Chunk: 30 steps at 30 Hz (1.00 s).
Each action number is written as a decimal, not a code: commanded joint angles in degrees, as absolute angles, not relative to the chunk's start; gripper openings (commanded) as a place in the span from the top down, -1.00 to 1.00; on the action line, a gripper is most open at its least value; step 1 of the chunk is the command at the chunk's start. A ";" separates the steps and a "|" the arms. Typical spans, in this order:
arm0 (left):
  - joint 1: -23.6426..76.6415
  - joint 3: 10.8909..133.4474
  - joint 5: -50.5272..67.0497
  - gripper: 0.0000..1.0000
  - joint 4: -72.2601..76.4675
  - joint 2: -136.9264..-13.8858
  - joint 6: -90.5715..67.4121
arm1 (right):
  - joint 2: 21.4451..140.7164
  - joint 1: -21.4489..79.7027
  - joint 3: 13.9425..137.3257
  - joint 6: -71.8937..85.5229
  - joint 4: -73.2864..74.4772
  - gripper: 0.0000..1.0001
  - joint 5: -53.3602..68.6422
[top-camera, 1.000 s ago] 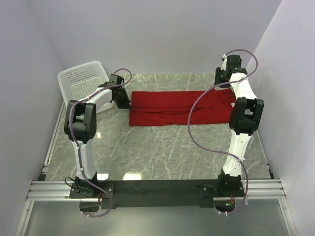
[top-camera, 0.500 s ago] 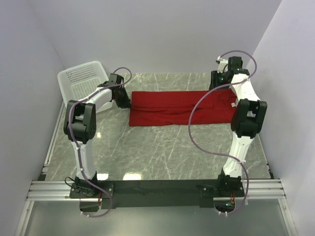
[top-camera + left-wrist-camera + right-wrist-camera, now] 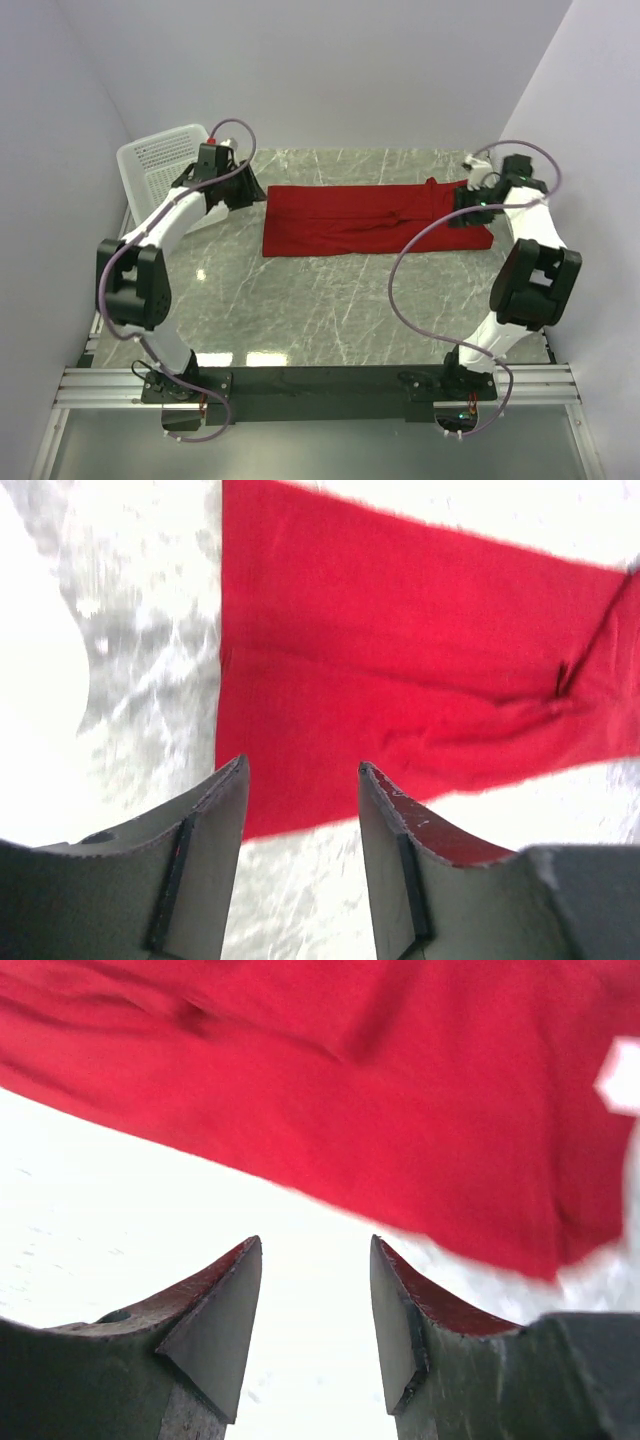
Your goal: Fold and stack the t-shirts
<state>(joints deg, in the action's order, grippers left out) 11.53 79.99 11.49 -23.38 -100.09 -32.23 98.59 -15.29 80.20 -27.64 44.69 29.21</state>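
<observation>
One red t-shirt (image 3: 365, 218) lies folded into a long flat strip across the back of the marble table. My left gripper (image 3: 254, 194) hovers just off its left end. In the left wrist view the gripper (image 3: 300, 770) is open, nothing between its fingers, with the t-shirt (image 3: 400, 660) below and ahead. My right gripper (image 3: 460, 212) hangs over the strip's right end. The right wrist view shows the gripper (image 3: 315, 1245) open and empty above bare table, the t-shirt (image 3: 350, 1090) just beyond it, and a white neck label (image 3: 620, 1075) at the edge.
A white mesh basket (image 3: 165, 165) leans tilted in the back left corner, close behind my left arm. Walls close in the table on the left, back and right. Grey marble tabletop (image 3: 330, 300) stretches between the shirt and the arm bases.
My left gripper has opened, let go of the shirt's left end and lifted back. My right arm has swung from the back toward the front. The shirt's right end has shifted.
</observation>
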 commanded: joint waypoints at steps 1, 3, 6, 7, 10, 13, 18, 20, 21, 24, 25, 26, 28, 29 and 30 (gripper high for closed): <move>11.34 73.58 14.23 -0.04 -21.54 -93.97 -29.53 | 94.84 -21.26 77.61 -30.15 46.76 -0.08 27.78; 11.43 67.61 15.20 -0.02 -20.04 -90.63 -29.44 | 93.87 -24.76 75.69 -30.06 46.58 -0.08 27.07; 11.51 60.14 16.17 -0.01 -17.07 -87.28 -29.88 | 94.13 -27.50 74.36 -29.01 45.53 -0.05 24.96; 11.51 58.73 16.35 -0.01 -16.44 -86.75 -30.06 | 94.39 -28.99 74.27 -28.66 45.27 -0.04 24.79; 11.51 54.94 16.44 0.00 -13.46 -86.04 -30.76 | 96.32 -29.88 75.49 -26.90 43.77 -0.02 22.77; 11.43 53.62 16.61 0.00 -10.82 -86.75 -31.73 | 99.22 -29.88 78.74 -23.74 42.45 0.00 20.04; 11.51 53.17 17.05 0.00 -7.83 -89.38 -33.57 | 105.28 -29.09 85.07 -20.65 41.31 0.03 15.39; 11.43 52.82 17.40 0.00 -6.86 -90.52 -34.01 | 107.05 -28.22 85.95 -21.00 40.35 0.03 14.24; 11.43 52.82 17.58 -0.01 -6.68 -90.88 -34.27 | 107.57 -27.78 86.22 -21.27 40.17 0.03 12.76; 11.43 52.91 17.40 0.01 -6.42 -92.46 -34.54 | 109.86 -26.72 87.54 -21.62 39.90 0.04 11.51; 11.43 52.91 16.97 0.01 -6.42 -92.90 -34.54 | 110.99 -26.54 87.97 -21.62 40.42 0.06 11.77; 11.43 52.91 16.79 0.01 -6.68 -92.99 -34.72 | 111.35 -26.37 88.50 -21.53 40.43 0.08 11.69; 11.43 52.65 16.18 0.02 -6.85 -92.81 -34.80 | 112.14 -25.84 87.90 -21.88 39.56 0.09 11.34; 11.43 52.47 15.91 0.02 -7.29 -92.64 -34.80 | 112.50 -25.58 87.89 -22.06 39.46 0.09 11.25; 11.43 52.38 15.82 0.01 -7.38 -92.72 -34.89 | 112.85 -25.40 87.98 -22.15 39.38 0.10 11.34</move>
<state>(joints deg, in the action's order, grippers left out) 11.49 52.69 16.16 -9.26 -93.23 -34.17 112.27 -26.11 85.84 -21.98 41.06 12.67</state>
